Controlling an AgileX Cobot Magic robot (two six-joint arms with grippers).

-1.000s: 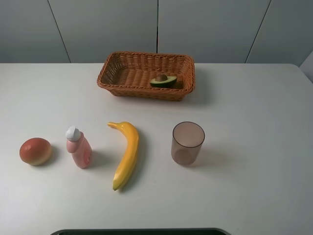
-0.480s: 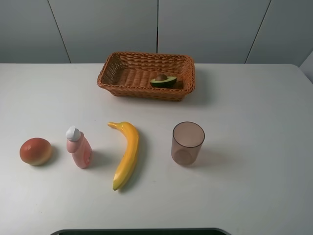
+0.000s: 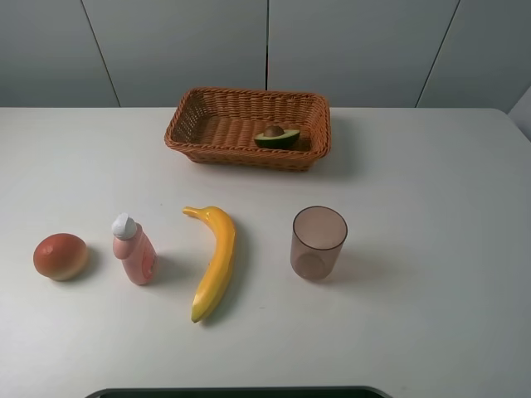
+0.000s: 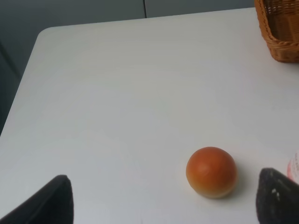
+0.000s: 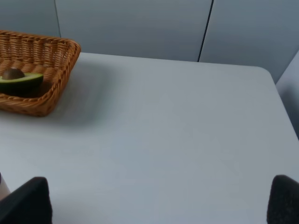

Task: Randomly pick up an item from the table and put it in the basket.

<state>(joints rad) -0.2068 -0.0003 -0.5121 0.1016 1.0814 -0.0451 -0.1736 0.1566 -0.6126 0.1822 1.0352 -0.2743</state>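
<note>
The halved avocado [image 3: 277,136] lies cut side up inside the orange-brown wicker basket [image 3: 241,156], at its right end, at the back of the white table [image 3: 431,207]. It also shows in the right wrist view [image 5: 19,80], within the basket [image 5: 56,88]. Neither gripper appears in the exterior high view. My left gripper [image 4: 168,205] is open and empty, low over the table's left side, with its fingertips [image 4: 56,200] far apart. My right gripper [image 5: 154,205] is open and empty over the table's right side, well away from the basket.
A yellow banana [image 3: 214,261], a pink bottle [image 3: 134,250], a round orange-red fruit [image 3: 60,255] and a translucent brownish cup [image 3: 318,242] stand in a row across the table's front. The fruit [image 4: 211,171] lies just ahead of my left gripper. The basket's corner [image 4: 280,32] shows there too.
</note>
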